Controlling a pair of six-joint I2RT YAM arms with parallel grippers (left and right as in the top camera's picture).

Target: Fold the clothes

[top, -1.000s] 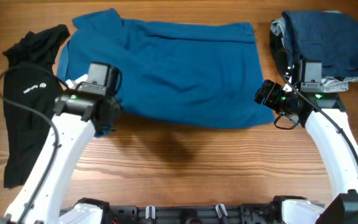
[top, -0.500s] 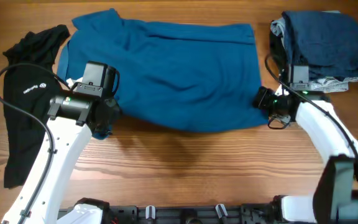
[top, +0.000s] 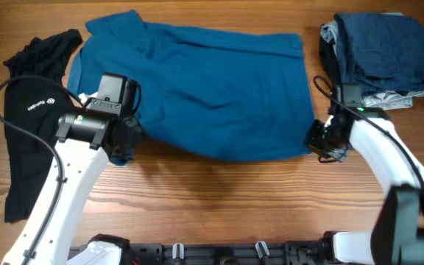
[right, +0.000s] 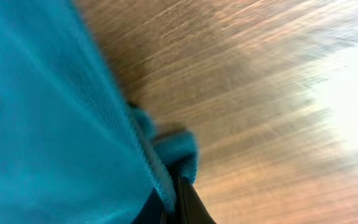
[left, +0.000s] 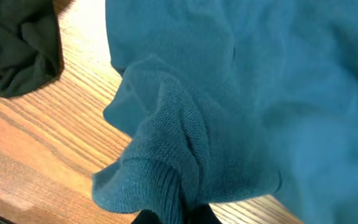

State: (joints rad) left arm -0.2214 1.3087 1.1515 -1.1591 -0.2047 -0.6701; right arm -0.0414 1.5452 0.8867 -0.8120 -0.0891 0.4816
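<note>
Your left tool [top: 122, 152] and right tool [top: 317, 143] are each pinching a near corner of the blue shirt [top: 212, 88]. It is lying on the tabletop [top: 219, 199] beyond them, long axis running between both.

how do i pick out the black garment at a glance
On the wooden table, find the big blue shirt spread across the middle. Just off its left edge lies the black garment, crumpled into a long strip. It is the larger black piece and carries small white lettering, unlike the folded stack at far right.
</note>
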